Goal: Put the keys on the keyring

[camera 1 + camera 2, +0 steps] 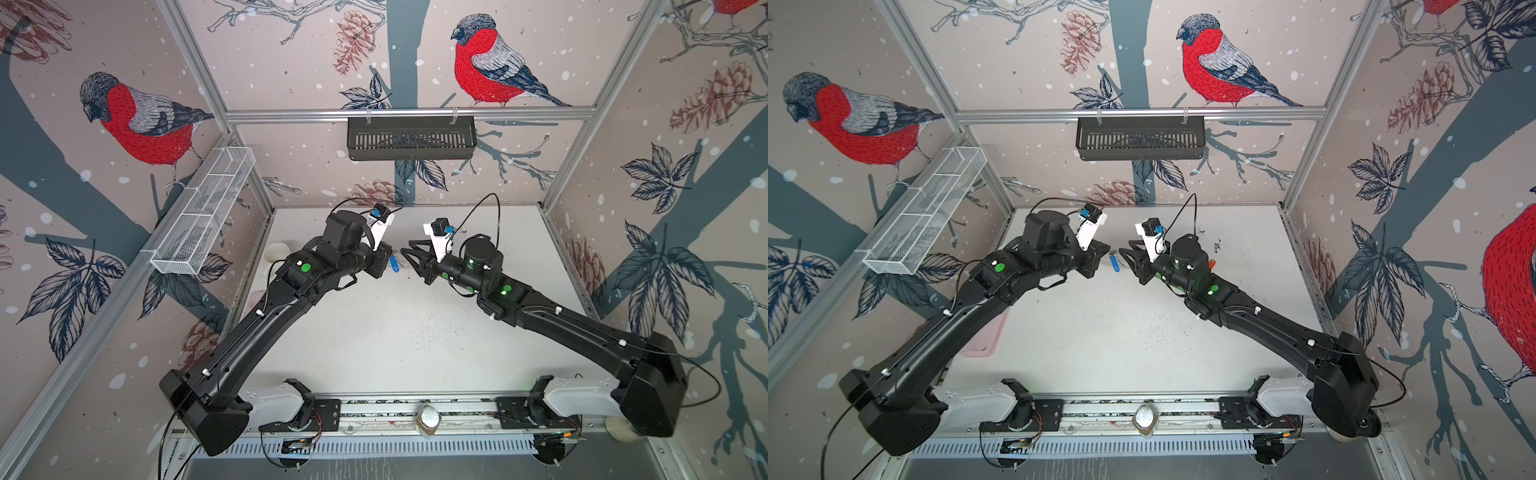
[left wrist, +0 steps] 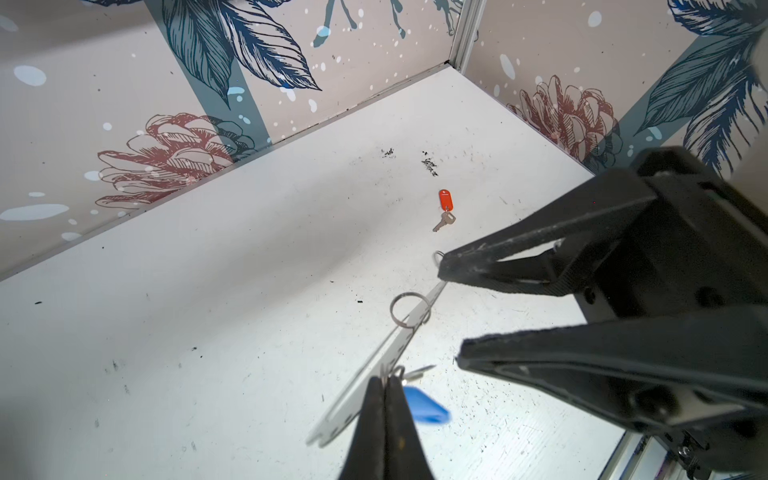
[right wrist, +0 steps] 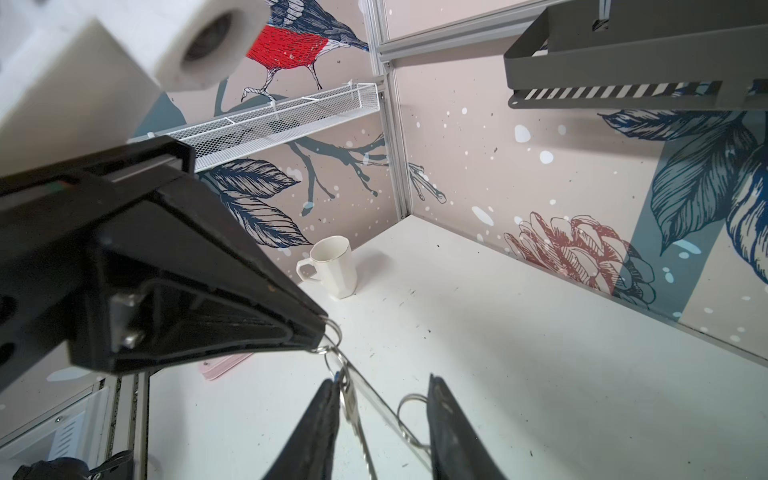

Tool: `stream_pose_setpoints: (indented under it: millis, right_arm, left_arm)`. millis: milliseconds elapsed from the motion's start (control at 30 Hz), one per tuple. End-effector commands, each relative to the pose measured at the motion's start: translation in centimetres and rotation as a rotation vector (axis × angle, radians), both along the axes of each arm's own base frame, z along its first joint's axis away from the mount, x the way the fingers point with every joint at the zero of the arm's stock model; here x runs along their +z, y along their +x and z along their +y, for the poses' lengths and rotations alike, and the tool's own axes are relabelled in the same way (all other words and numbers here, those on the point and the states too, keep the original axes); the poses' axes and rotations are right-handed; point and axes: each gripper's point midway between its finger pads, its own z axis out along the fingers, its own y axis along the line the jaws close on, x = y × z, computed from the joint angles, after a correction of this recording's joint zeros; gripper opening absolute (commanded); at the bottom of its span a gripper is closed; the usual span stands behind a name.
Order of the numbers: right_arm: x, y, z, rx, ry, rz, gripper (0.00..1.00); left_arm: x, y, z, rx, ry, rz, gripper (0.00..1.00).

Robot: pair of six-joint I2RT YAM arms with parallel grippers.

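Pressing left fingers (image 2: 370,432) together on flat pale keyring strip (image 2: 397,341), holding right fingers (image 2: 540,257) spread, needing straight retreat without snagging blue-tagged silver key (image 2: 426,409).

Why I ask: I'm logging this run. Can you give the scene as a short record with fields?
left gripper: shut, pinching a silver loop on the keyring
right gripper: open, one finger on each side of the keyring strip
blue-tag key: hangs beside the left fingertips; cannot tell whether it is threaded on
red-tag key: lying on the table, apart from both grippers
mug: upright on the table near the wall
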Motion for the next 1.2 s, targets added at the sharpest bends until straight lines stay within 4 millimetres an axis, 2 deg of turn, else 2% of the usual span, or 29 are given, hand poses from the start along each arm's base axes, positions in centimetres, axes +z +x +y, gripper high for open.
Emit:
stream_pose_setpoints:
  millis: [0, 67, 100, 300, 667, 733, 767, 900, 1167]
  right_arm:
    - [1.2, -0.1, -0.8, -0.023, 0.019, -0.064, 0.42]
    - [0.4, -0.2, -0.7, -0.017, -0.005, -0.060, 0.43]
    - [1.2, -0.4, -1.3, -0.025, 0.004, -0.074, 0.43]
    - [0.4, -0.3, -1.7, -0.040, -0.024, -0.056, 0.44]
    - [-1.0, -0.6, -0.9, 0.009, -0.053, -0.031, 0.46]
    - [-1.0, -0.9, -0.6, 0.027, -0.055, -0.029, 0.43]
    - [-2.4, -0.7, -0.1, 0.039, -0.079, -0.007, 0.41]
    - [-3.5, -1.5, 0.7, 0.085, -0.093, 0.008, 0.35]
    - [-4.5, -2.7, 1.3, 0.123, -0.105, 0.017, 0.35]
  left_arm:
    - [0.4, 0.0, 0.2, 0.004, 0.002, -0.009, 0.00]
    - [0.5, -0.1, 0.2, 0.003, 0.001, -0.012, 0.00]
    - [0.6, -0.1, 0.2, 0.004, 0.000, -0.014, 0.00]
    - [0.7, -0.1, 0.3, 0.006, 0.001, -0.019, 0.00]
    - [0.4, -0.1, 0.6, 0.013, 0.020, -0.015, 0.00]
    - [0.6, 0.0, 0.6, 0.014, 0.017, -0.017, 0.00]
    - [0.7, 0.0, 0.5, 0.013, 0.016, -0.021, 0.00]
    - [0.9, 0.1, 0.5, 0.013, 0.017, -0.022, 0.00]
    - [1.2, 0.2, 0.5, 0.017, 0.010, -0.033, 0.00]
